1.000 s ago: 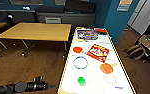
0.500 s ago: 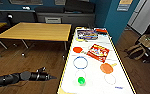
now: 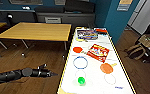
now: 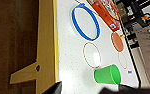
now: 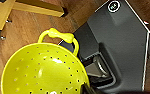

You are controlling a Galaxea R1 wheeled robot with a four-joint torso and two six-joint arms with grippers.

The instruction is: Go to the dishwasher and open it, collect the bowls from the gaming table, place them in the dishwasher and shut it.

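The gaming table [image 3: 121,72], a long white-topped bench with a yellowish edge, runs away from the camera in the head view and serves as the landmark here. To its left and further back stands a yellow-wood table [image 3: 36,31] on thin metal legs, over a dark wooden floor [image 3: 36,58]. Beyond the bench's far end is a low grey cabinet run [image 3: 66,17] against a blue wall.

At the far end of the gaming table lie two board-game boxes: a bluish one [image 3: 86,34] and, nearer, a red one [image 3: 98,52], set askew. Around them sit flat round things: an orange one [image 3: 77,49] just left of the red box, a blue ring [image 3: 80,62] nearer along the left side, another orange one [image 3: 106,68] toward the right edge, and two thin red rings [image 3: 110,79] close to the near end. A green cup [image 3: 81,80] stands near the near left corner; in the left wrist view it [image 4: 107,74] lies close ahead.

The left arm [image 3: 13,74] reaches in low over the floor, stretched toward the bench's left edge, its left pincer [image 3: 49,73] just short of it; whether it is clenched or released cannot be told.

In the right wrist view a yellow perforated colander [image 5: 41,72] with a loop handle is held in the right gripper beside the robot's dark base, above the floor.
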